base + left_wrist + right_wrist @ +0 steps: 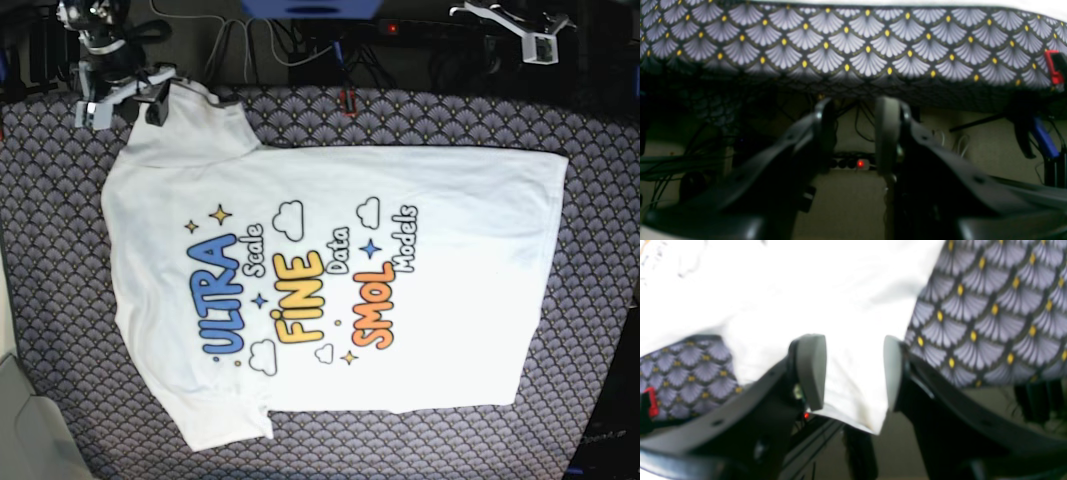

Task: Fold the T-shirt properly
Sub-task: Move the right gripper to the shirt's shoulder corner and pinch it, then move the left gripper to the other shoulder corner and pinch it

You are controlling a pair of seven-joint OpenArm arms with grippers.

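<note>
At worktop [600,200] far edge, both fingers open and empty; pinch T-shirt [450,300] sleeve with right fingers [853,373] deep, left fingers [853,133] on hem.

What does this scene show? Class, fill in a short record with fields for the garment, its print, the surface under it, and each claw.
garment: large white cotton T-shirt, spread flat, print side up
print: blue ULTRA, yellow FINE, orange SMOL, with clouds and stars
surface: dark tablecloth with grey fan pattern and yellow dots
right claw: open, at a shirt sleeve overhanging the table edge
left claw: open, off the table edge, holding nothing
</note>
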